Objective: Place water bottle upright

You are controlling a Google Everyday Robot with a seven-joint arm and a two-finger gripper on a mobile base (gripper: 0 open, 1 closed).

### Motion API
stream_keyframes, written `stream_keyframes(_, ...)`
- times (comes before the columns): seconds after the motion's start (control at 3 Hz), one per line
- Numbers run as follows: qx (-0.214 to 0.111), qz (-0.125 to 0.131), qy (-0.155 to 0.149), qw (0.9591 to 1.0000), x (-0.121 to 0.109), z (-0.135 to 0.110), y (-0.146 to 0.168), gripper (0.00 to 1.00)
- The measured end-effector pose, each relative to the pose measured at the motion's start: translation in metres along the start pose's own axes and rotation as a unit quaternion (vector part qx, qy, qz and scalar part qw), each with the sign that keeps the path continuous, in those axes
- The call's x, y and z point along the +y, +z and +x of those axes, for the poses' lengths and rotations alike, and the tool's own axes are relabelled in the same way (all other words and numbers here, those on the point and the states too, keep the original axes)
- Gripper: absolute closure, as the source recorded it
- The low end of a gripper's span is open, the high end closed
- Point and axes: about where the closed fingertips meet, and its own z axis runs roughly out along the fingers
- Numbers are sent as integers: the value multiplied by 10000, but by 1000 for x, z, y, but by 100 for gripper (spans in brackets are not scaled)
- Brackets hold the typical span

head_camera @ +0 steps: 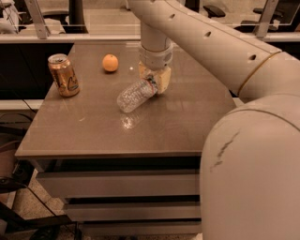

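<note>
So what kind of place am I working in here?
Probably an office or lab space: a table with drawers, a glass partition with metal posts behind it, and what look like office chairs beyond. The claw is at the cap end of the water bottle, over the table.

clear water bottle (135, 95), tilted, hand (152, 84) closing around neck
</note>
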Motion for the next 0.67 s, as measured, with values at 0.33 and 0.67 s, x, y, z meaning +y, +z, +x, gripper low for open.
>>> stream_keyframes(0.33, 158, 168, -179, 9996, -9, -9, -22, 87)
stream_keyframes(0.67, 204, 574, -602, 9963, -18, -21, -52, 100)
